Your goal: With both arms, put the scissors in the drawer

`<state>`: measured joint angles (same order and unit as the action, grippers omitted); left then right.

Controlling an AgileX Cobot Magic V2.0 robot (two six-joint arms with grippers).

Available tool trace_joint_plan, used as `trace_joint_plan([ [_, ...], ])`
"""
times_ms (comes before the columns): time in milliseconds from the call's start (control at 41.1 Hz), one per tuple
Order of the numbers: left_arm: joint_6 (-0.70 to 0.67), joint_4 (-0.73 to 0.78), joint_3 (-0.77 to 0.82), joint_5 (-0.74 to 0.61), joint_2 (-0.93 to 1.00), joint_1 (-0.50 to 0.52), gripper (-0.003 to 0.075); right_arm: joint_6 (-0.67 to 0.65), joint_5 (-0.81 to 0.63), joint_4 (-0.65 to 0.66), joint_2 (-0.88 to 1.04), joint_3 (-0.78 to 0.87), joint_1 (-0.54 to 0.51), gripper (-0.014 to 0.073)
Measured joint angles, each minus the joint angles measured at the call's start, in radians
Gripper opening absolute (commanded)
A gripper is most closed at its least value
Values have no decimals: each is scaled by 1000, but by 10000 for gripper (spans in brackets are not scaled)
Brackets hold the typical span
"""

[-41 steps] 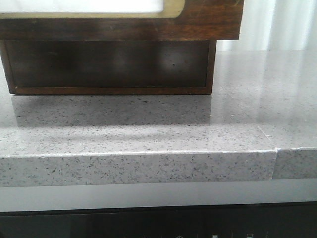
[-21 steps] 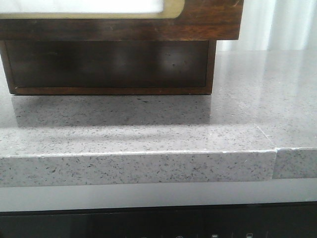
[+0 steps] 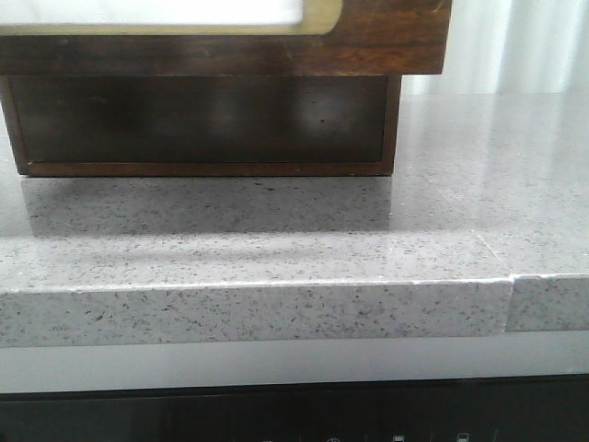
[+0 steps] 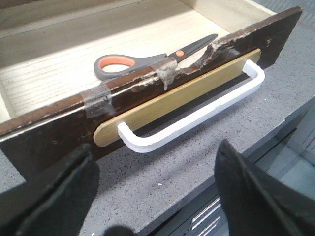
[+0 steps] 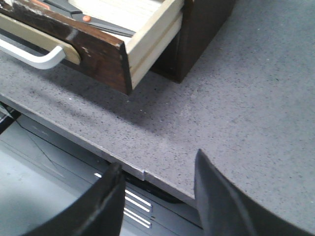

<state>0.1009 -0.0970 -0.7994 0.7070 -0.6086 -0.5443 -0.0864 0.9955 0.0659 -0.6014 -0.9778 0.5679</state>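
The small scissors with grey handles and orange-lined finger loops (image 4: 147, 58) lie flat on the pale wood bottom inside the wide dark brown wooden drawer (image 4: 64, 129), which is pulled out over the grey speckled stone countertop (image 3: 276, 249) and carries a white bar handle (image 4: 197, 110) on a tan plate, with pieces of clear tape (image 4: 98, 101) on its worn upper edge. The black left gripper (image 4: 155, 189) hovers in front of this handle with its fingers spread wide and nothing between them. The black right gripper (image 5: 157, 196) hangs near the countertop edge, beside the drawer's corner, also wide open and empty.
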Motion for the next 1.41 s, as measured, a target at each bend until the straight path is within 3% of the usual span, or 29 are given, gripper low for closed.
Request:
trace_joint_plan([
  [268, -1, 0, 0, -1, 0, 0, 122, 0, -8, 10, 18, 12, 0, -20],
  [341, -1, 0, 0, -2, 0, 0, 43, 0, -8, 10, 18, 12, 0, -74],
  [414, -1, 0, 0, -2, 0, 0, -22, 0, -8, 10, 18, 12, 0, -68],
  [1119, -1, 0, 0, -3, 12, 2, -20, 0, 6, 10, 18, 12, 0, -69],
  [1265, 1, 25, 35, -32, 64, 83, -20, 0, 7, 10, 18, 12, 0, -69],
  [1411, 2, 44, 157, -145, 156, 196, -20, 0, 7, 10, 18, 12, 0, -69],
])
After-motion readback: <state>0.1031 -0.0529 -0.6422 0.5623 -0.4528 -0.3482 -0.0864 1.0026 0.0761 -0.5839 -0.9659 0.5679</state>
